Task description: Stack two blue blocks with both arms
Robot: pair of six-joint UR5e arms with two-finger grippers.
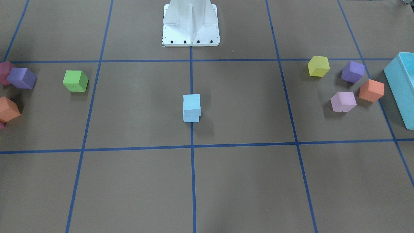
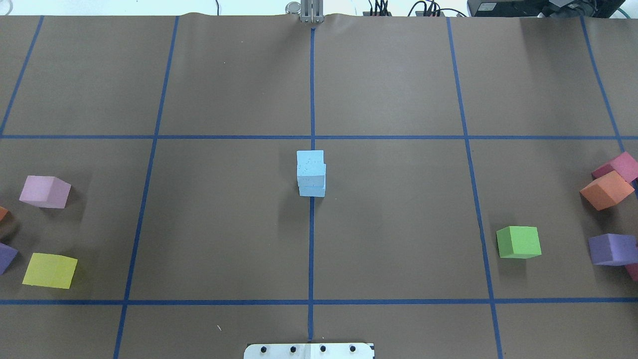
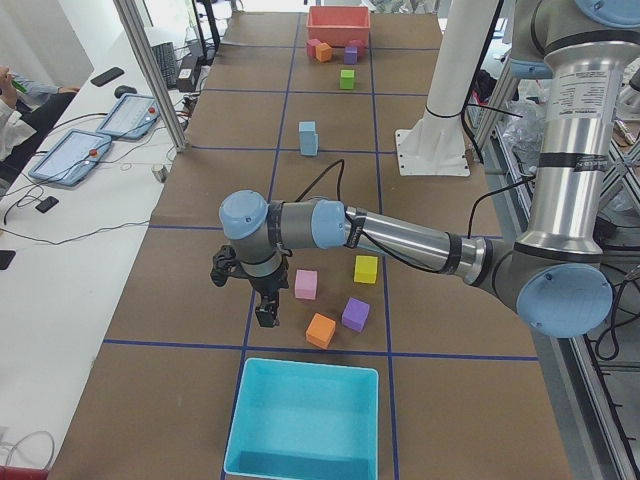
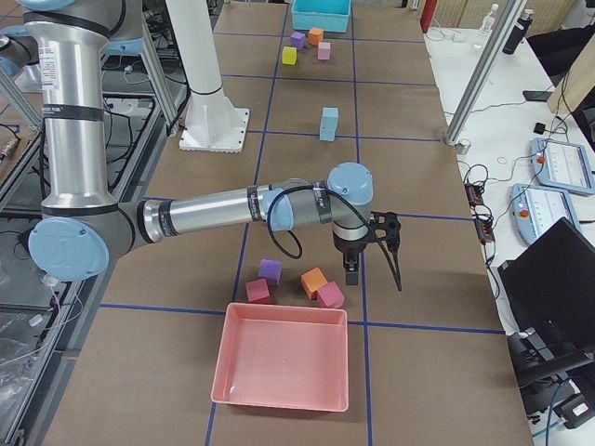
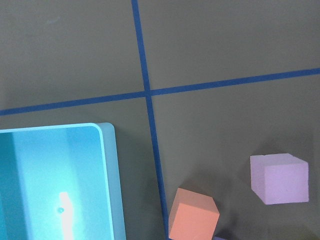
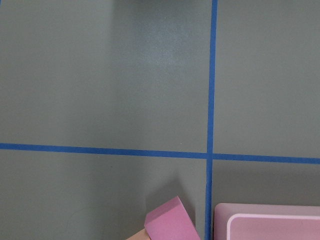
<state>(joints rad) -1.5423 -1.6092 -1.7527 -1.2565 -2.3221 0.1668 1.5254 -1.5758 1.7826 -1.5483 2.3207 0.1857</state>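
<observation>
The two blue blocks stand stacked at the table's centre on the blue centre line, the upper block (image 1: 191, 103) slightly offset on the lower block (image 1: 190, 118). The stack also shows in the overhead view (image 2: 311, 169) and in both side views (image 3: 308, 138) (image 4: 328, 124). No gripper touches it. My left gripper (image 3: 258, 300) hangs over the table's left end near the turquoise bin. My right gripper (image 4: 372, 255) hangs over the right end near the pink bin. Both show only in side views, so I cannot tell whether they are open or shut.
Yellow (image 2: 50, 270), pink (image 2: 45, 191), purple and orange cubes (image 1: 371, 90) lie beside the turquoise bin (image 1: 402, 87). Green (image 2: 519, 242), orange (image 2: 606, 190), purple (image 2: 612, 249) and magenta cubes lie at the right end by the pink bin (image 4: 282, 364). The white pedestal (image 1: 190, 24) stands behind the stack.
</observation>
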